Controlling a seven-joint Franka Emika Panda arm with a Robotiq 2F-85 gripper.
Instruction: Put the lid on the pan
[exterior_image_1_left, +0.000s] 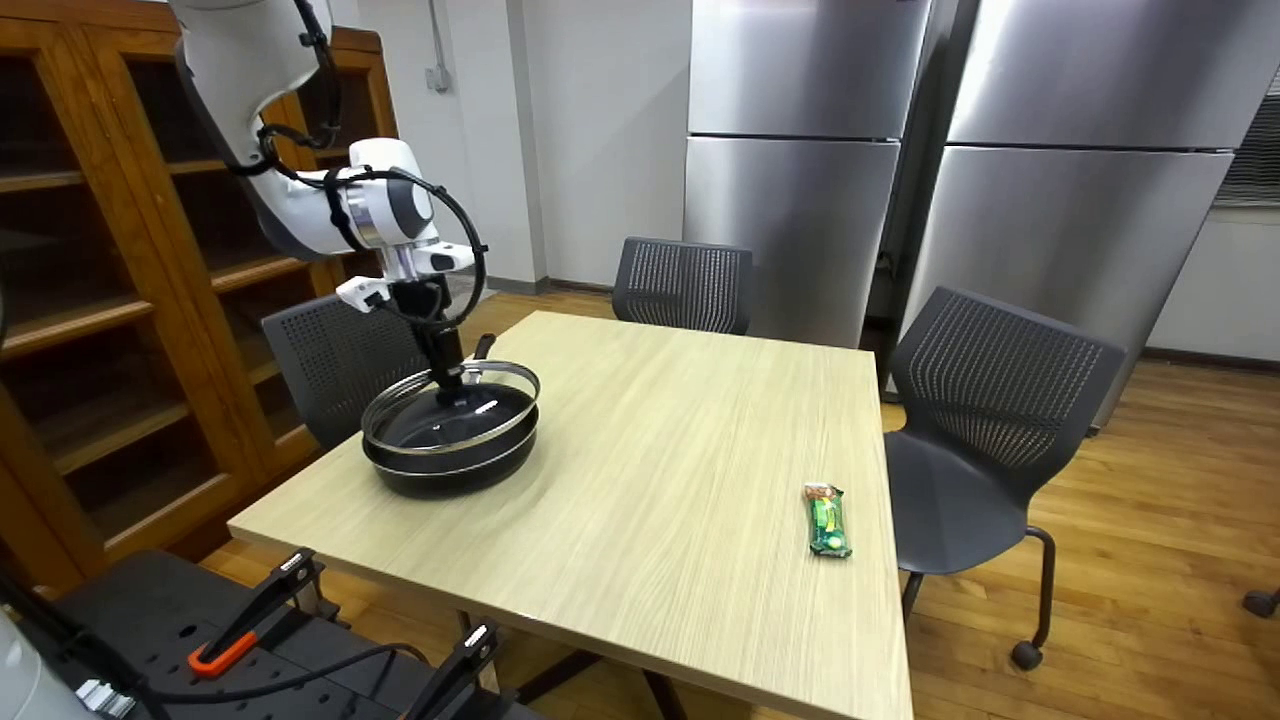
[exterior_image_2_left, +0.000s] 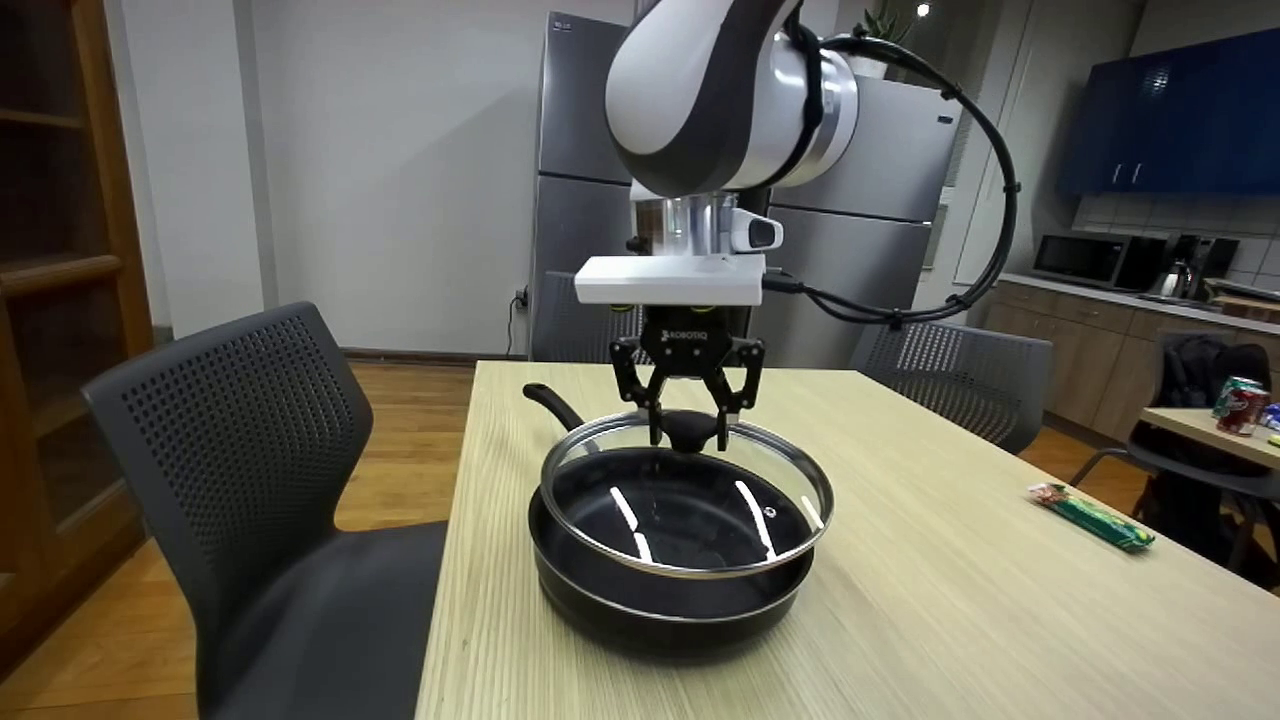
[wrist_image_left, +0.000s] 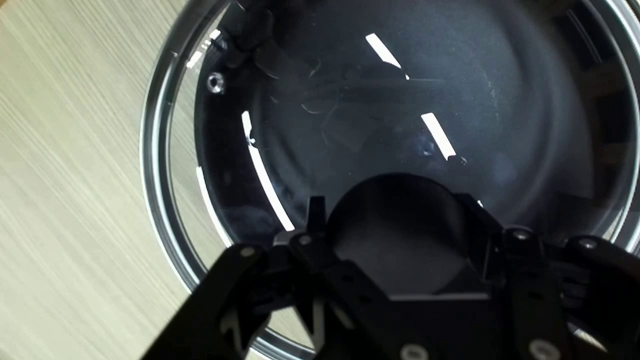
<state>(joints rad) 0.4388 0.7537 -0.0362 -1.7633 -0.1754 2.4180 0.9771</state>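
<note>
Only exterior views show the handle of the pan.

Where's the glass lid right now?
In an exterior view, the lid is on the left, a little above the pan. The wrist view shows its knob held in the gripper.

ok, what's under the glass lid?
Through the glass lid: the black pan, dark inside, and a strip of table at one edge. In the wrist view, the knob and hand cover part of it.
</note>
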